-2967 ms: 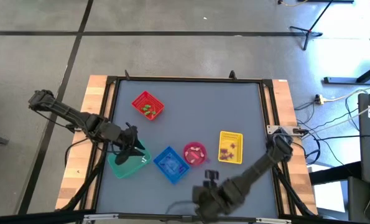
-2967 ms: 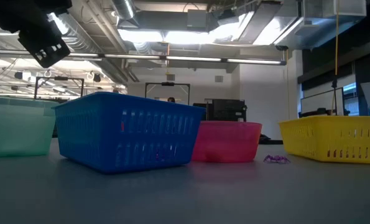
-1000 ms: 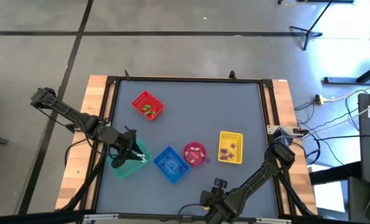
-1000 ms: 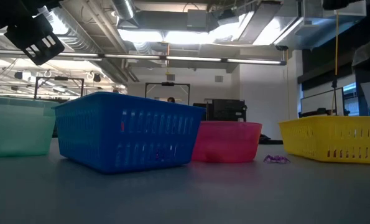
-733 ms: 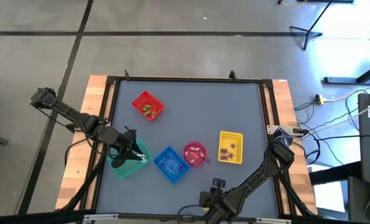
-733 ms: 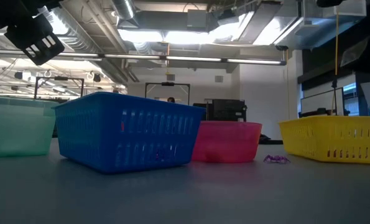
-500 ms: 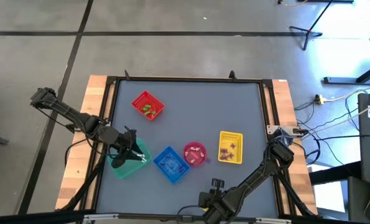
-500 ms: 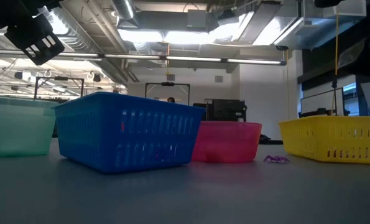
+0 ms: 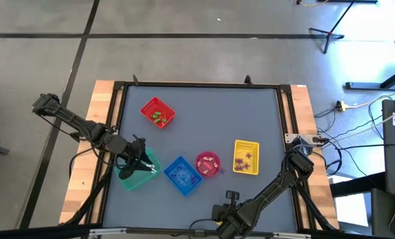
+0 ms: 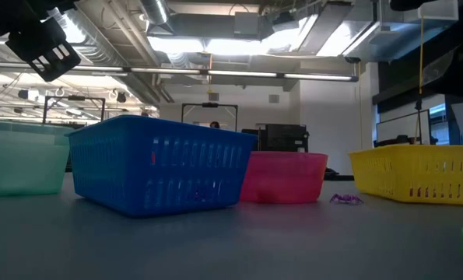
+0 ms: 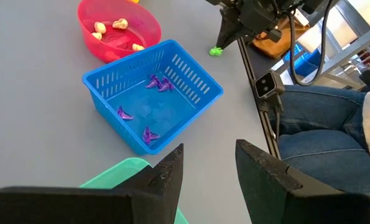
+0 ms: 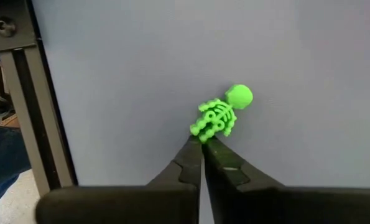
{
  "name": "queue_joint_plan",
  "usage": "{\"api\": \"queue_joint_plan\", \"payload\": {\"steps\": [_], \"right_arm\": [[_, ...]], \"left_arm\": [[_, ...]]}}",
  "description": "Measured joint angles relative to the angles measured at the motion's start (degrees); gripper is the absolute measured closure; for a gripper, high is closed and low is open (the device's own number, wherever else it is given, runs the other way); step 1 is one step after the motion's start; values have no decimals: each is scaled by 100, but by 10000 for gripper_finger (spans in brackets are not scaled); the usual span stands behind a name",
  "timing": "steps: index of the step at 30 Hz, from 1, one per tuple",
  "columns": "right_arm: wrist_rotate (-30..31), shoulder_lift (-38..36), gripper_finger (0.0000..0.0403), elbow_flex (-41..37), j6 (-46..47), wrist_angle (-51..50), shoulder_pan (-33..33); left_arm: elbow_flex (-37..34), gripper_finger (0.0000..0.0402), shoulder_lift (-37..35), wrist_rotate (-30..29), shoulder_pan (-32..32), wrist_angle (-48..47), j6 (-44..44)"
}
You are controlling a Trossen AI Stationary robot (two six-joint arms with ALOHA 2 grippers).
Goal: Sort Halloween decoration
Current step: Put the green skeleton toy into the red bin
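The green skeleton (image 12: 219, 115) lies on the grey table (image 9: 197, 106), well in front of the blue basket (image 9: 182, 175) near the front edge. My right gripper (image 12: 202, 146) is pinched on its legs, fingertips together. My left gripper (image 11: 206, 165) hovers over the teal basket (image 9: 137, 174) beside the blue one, fingers parted, empty.

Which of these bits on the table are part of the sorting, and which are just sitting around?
Sorting:
tiny green plastic skeleton at the right gripper
purple trinkets in the blue basket
cream trinkets in the pink bowl

Just around:
cables on the floor
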Motion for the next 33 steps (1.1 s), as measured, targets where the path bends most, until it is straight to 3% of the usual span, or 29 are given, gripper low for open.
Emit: {"api": "queue_joint_plan", "payload": {"steps": [7,12,23,28,33], "right_arm": [[-29,2,388,-4,28,-9,-2],[-374,2,379,-2,185,-12,-59],[-992,2,271,-7,210,-56,-208],[-1516,2,268,24,289,-96,-340],[-1582,49,270,347,286,-564,-380]], "left_arm": [[0,271,0,0,-2,0,0],[0,271,0,0,-2,0,0],[0,271,-2,0,-2,0,0],[0,271,0,0,-2,0,0],[0,271,0,0,-2,0,0]]}}
